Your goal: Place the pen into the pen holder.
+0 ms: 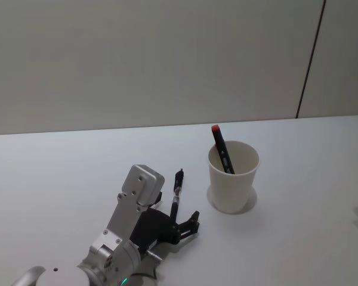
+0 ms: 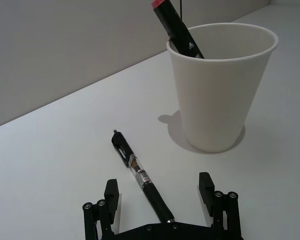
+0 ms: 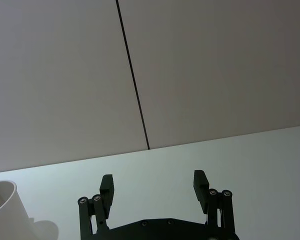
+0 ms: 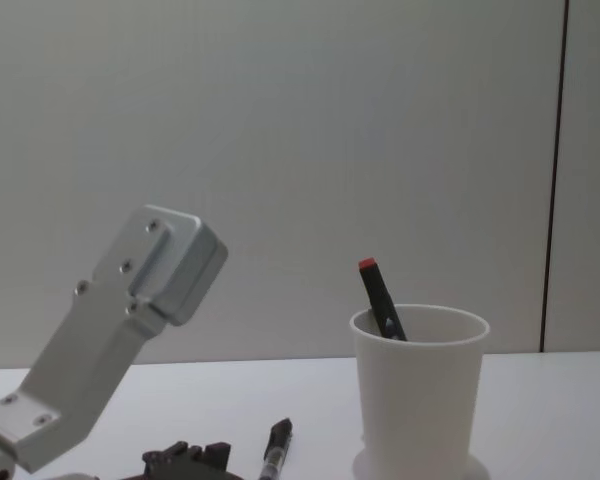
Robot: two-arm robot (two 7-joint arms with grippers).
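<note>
Two writing tools are on the white bench (image 1: 59, 179). One is a black pen (image 2: 137, 172) lying flat, left of the pen holder (image 2: 215, 95) and apart from it. The pen runs roughly from near to far, with its clip end at the far side and leaning a little to the right. A pale label band wraps the middle of its barrel.

The other is a red-capped marker (image 2: 175, 25). It stands inside the pen holder, leaning against the left side of the rim, with its red end poking out above the top. The pen holder is a plain white paper cup, upright on the bench and wider at the rim than at the base.

The left tool (image 2: 159, 184) is down low over the bench at the near left, with its arm slanting up behind it. Its two dark fingers (image 2: 111, 192) are spread wide. The near end of the black pen lies between them, with a gap on each side, so the tool grips nothing.

The right tool (image 3: 153, 178) hangs above the bench off to the right of the pen holder. Its fingers are also spread wide, with only bare bench between them.

Behind the bench rises a pale wall (image 1: 137, 59) with a dark vertical seam (image 1: 310, 59) toward the right.
</note>
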